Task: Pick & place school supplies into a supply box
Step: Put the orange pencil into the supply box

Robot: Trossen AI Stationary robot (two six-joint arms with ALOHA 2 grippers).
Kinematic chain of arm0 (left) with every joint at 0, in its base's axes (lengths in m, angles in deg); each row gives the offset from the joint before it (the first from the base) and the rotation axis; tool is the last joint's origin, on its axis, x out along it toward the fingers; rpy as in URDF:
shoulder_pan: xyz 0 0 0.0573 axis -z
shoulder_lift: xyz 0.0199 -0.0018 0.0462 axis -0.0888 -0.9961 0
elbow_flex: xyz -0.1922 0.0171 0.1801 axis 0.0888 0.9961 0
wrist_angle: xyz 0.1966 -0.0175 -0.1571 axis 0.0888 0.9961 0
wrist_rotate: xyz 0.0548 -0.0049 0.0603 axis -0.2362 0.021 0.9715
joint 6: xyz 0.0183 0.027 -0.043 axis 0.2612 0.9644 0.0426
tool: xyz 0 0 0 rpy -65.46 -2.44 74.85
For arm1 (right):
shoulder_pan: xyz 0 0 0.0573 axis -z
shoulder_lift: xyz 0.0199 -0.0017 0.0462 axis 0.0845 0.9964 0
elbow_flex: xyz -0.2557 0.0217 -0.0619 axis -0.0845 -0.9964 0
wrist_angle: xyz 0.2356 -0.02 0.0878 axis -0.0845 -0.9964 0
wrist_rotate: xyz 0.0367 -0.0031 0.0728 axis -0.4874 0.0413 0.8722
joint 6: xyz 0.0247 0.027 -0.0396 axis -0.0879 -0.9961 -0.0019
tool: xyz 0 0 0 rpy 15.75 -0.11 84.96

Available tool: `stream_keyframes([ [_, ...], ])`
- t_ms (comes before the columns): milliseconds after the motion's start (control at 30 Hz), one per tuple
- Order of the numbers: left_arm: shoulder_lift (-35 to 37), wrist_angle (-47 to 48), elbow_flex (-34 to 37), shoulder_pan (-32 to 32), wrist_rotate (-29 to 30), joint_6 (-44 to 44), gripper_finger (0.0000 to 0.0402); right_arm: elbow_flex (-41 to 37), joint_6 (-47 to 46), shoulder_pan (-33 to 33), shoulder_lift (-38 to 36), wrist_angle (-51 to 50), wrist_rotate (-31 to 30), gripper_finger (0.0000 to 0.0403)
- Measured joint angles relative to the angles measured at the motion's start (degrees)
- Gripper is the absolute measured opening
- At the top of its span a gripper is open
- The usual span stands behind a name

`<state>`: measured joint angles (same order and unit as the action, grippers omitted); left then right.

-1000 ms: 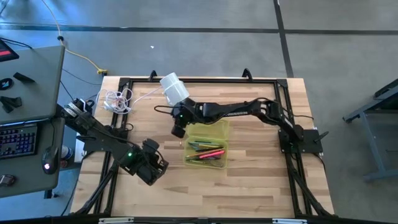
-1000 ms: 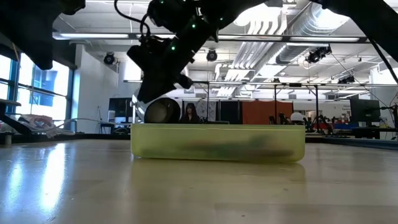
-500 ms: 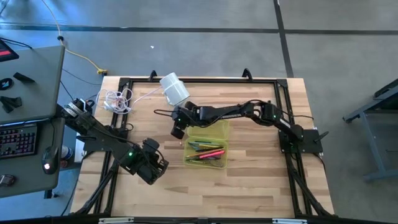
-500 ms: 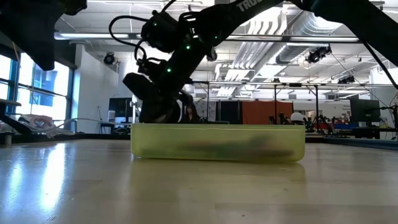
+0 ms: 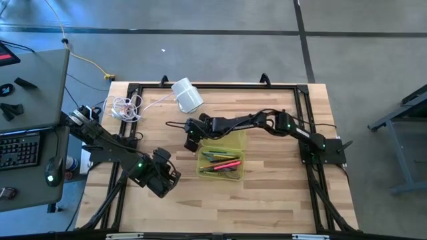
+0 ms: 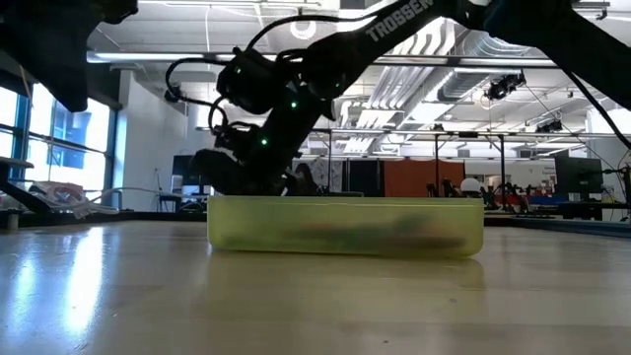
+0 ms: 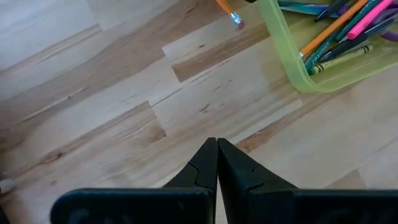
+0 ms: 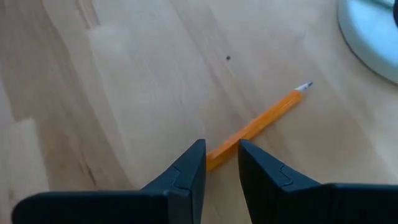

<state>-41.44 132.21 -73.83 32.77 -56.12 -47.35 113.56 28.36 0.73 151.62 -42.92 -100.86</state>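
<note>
orange pencil [image 8: 258, 123] apparently between right pincer [image 8: 221, 163] fingers

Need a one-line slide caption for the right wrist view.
Right gripper straddles an orange pencil lying on the wooden table.

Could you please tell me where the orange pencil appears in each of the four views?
High view: hidden under the right gripper, by the supply box.
Low view: not visible.
Left wrist view: orange pencil, eraser end at the top edge.
Right wrist view: between the open fingers, on the table.
Shared landmark: the supply box.
</note>
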Motion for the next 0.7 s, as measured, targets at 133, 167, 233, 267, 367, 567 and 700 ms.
stream_keyframes([
  [133,-0.02,-0.08,0.0,0.02,0.04,0.0,0.0046,0.03,-0.04,-0.01,0.03,-0.51,0.09,0.0078],
  [167,-0.02,-0.08,0.0,0.01,0.04,0.0,0.0046,0.03,-0.05,-0.01,0.03,-0.73,0.14,0.0078],
  [233,-0.02,-0.09,0.0,0.0,0.04,0.0,0.0046,0.03,0.38,-0.1,0.03,-0.73,0.15,0.0078],
  [267,-0.01,-0.08,0.0,0.02,0.04,0.01,0.0046,0.03,1.27,-0.12,0.03,-0.78,0.33,0.0078],
  [367,-0.01,-0.1,0.0,0.01,0.04,0.0,0.0046,0.03,4.37,-0.4,0.03,-1.01,1.71,0.0068],
  [567,-0.02,-0.15,0.0,0.01,0.0,0.07,0.0046,0.14,8.1,-2.22,-0.04,-0.98,10.88,0.0017],
  [700,-0.02,-0.21,0.0,0.0,-0.04,0.07,0.0046,0.14,11.57,-4.24,-0.04,-1.0,11.71,0.0003],
])
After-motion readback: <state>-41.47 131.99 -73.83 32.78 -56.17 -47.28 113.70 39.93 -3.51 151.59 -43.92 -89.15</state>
